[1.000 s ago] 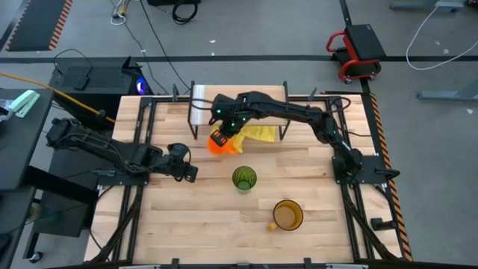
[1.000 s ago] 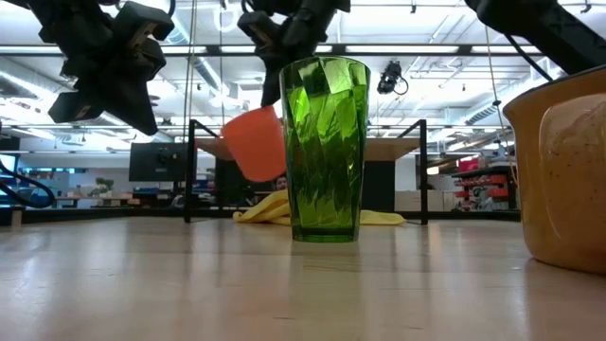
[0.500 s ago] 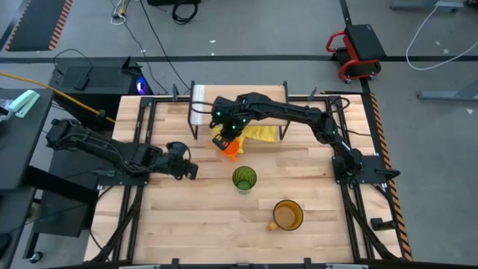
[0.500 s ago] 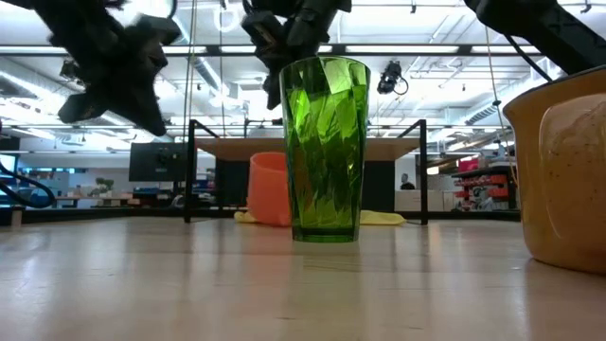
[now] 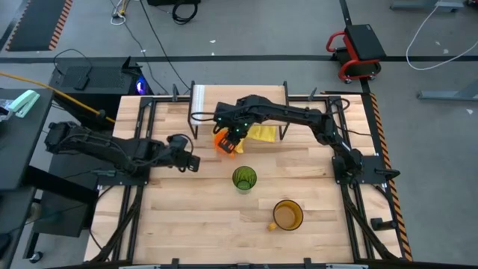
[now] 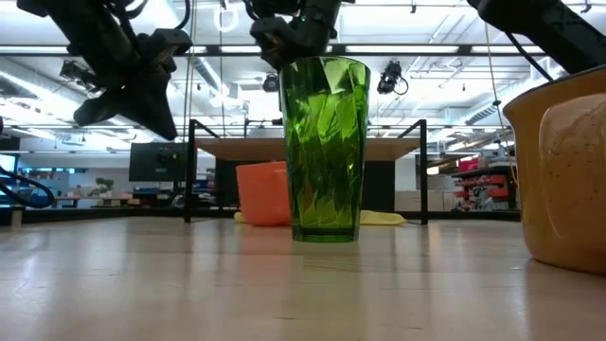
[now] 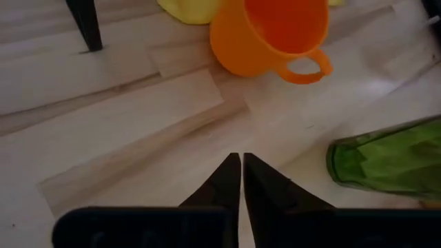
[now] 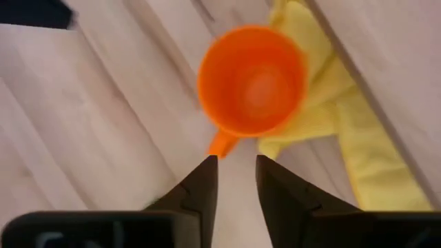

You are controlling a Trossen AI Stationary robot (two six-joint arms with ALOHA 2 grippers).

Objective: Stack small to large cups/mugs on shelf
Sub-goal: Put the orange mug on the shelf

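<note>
The small orange mug [image 5: 222, 142] stands upright on its base on the table, just in front of the shelf [image 5: 246, 97], handle [image 8: 222, 143] toward the near side; it also shows in the low view [image 6: 262, 194]. My right gripper [image 5: 232, 135] hovers open right above it, its fingertips [image 8: 234, 169] by the handle, touching nothing. My left gripper [image 5: 191, 160] is shut and empty, in the air left of the mug. The green tumbler [image 5: 243, 178] and the amber mug [image 5: 287, 215] stand upright on the table nearer the front.
A yellow cloth [image 5: 261, 133] lies on the table under the shelf's near edge, touching the orange mug's far side [image 8: 324, 103]. The shelf's black legs [image 6: 192, 170] stand left and right of the mug. Black frame rails run along the table's edges [image 5: 142, 134].
The orange mug, which hung tilted in my right gripper above the table, has come down and now stands upright on the table in front of the shelf, free of the gripper. My left gripper has moved a little toward the mug and the far edge.
</note>
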